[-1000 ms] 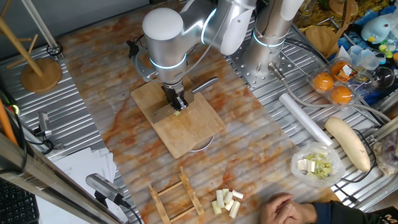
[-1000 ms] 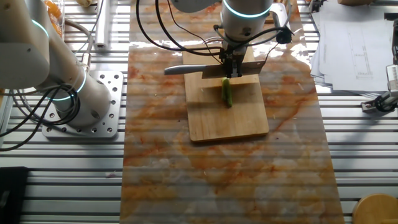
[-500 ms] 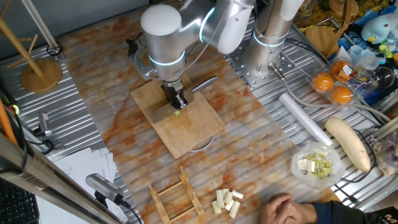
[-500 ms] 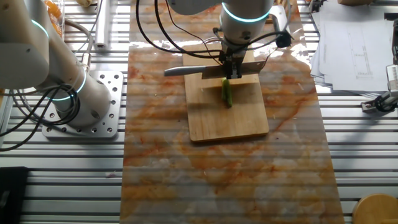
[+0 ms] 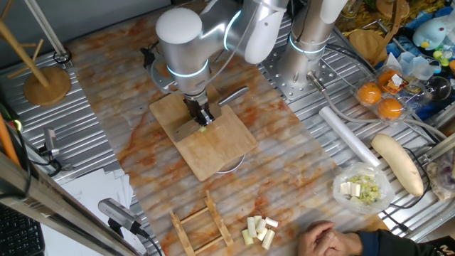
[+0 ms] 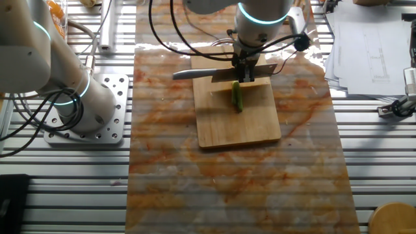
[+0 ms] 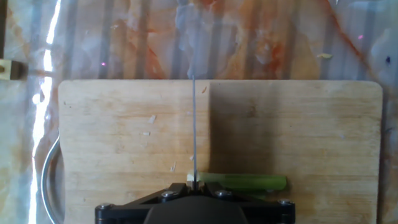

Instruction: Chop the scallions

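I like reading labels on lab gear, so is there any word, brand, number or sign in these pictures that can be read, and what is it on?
None can be read.
The sheets of paper beside the table carry faint printed lines, too small and blurred to read.
The arm, the knife, the cutting board and the scallion show no lettering.

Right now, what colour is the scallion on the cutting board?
The scallion is bright green, paling toward one end; the hand view shows it best.
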### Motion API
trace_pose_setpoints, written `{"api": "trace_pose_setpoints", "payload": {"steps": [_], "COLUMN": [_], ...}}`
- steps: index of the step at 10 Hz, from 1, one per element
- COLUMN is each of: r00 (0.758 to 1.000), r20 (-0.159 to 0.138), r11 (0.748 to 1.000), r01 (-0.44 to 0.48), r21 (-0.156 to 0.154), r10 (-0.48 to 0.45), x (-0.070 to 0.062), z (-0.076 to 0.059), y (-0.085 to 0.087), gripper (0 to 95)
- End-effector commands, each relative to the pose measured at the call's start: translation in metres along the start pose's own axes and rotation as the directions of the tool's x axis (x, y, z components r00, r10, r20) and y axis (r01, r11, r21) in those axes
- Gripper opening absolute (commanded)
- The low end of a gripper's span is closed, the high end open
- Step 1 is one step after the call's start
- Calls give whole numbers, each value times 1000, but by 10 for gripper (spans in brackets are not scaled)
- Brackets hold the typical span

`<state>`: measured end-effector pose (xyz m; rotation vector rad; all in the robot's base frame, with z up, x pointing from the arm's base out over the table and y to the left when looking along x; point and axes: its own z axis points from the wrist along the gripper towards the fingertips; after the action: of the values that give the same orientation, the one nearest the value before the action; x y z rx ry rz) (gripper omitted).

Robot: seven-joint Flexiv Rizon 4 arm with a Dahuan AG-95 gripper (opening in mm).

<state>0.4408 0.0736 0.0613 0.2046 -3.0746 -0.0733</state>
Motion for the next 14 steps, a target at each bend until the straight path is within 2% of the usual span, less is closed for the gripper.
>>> {"api": "trace_pose_setpoints", "payload": {"steps": [1,3,5,6,7,8,9,10,11,14], "r00": [1000,1000,999,999,999,999,999,999,999,998], "r20": [1,15,32,47,51,15,43,31,-5,-30], "r11": [1000,1000,1000,1000,1000,999,1000,999,998,999], "r01": [-2,0,1,-13,-8,27,26,37,52,54], "r21": [0,0,-11,-15,-1,43,4,16,21,-7], "r10": [2,0,-1,13,8,-28,-26,-38,-52,-54], "x": [-2,-3,-9,-24,-35,-42,-49,-52,-51,-40], "z": [3,12,28,41,48,48,51,51,36,-6], "y": [0,-1,-1,6,12,12,13,17,17,18], "gripper": [0,0,0,0,0,0,0,0,0,0]}}
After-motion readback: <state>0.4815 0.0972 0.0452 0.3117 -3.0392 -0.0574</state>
